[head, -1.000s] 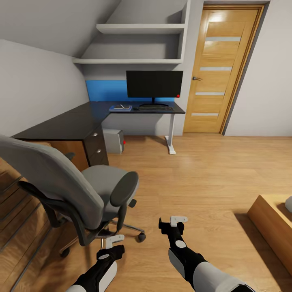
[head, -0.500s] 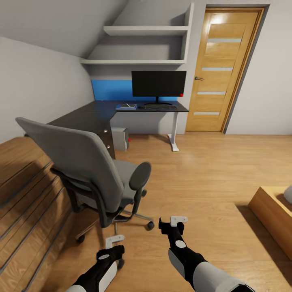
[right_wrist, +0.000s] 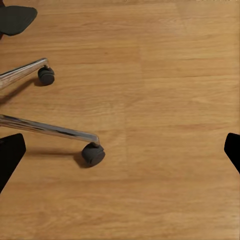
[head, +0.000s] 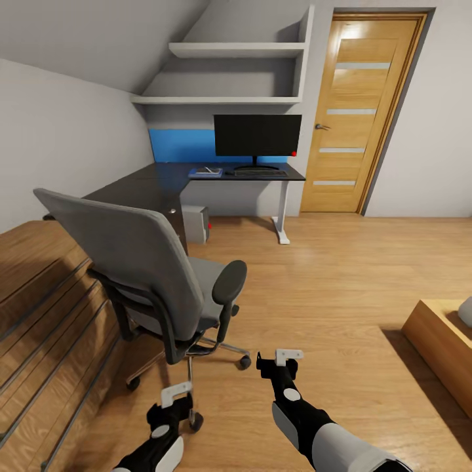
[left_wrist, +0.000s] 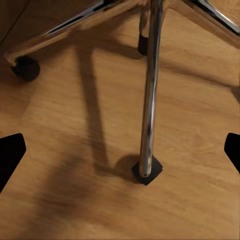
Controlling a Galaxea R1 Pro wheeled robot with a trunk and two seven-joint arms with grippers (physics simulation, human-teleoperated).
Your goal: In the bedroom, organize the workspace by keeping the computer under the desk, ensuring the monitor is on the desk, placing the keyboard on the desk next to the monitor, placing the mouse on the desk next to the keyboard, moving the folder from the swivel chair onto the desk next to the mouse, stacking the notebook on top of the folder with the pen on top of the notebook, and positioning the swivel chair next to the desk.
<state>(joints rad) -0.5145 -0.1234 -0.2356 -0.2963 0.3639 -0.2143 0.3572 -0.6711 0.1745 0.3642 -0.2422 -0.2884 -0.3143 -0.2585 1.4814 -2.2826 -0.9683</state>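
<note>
The grey swivel chair (head: 147,275) stands on the floor in front of me, its back turned to me and its seat bare. Beyond it is the black desk (head: 147,187). On the desk are the monitor (head: 257,134), the keyboard (head: 261,174) and the blue folder (head: 205,173), which has a grey notebook and a whitish pen lying on it. The mouse is too small to make out. The computer (head: 195,224) sits under the desk. My left gripper (head: 176,392) is open just above a chrome base leg (left_wrist: 150,90) and its castor (left_wrist: 147,172). My right gripper (head: 288,356) is open over bare floor beside another castor (right_wrist: 92,153).
A wooden chest of drawers stands on the left, close behind the chair. A low wooden bed frame (head: 439,354) is at the right edge. A wooden door (head: 357,111) is beside the desk, wall shelves (head: 229,72) above it. Open floor lies between chair, desk and door.
The camera moved over the last second, so the chair now shows further right and fully in view. Since half a second ago, my left arm has drawn back and lower. The right arm is unchanged.
</note>
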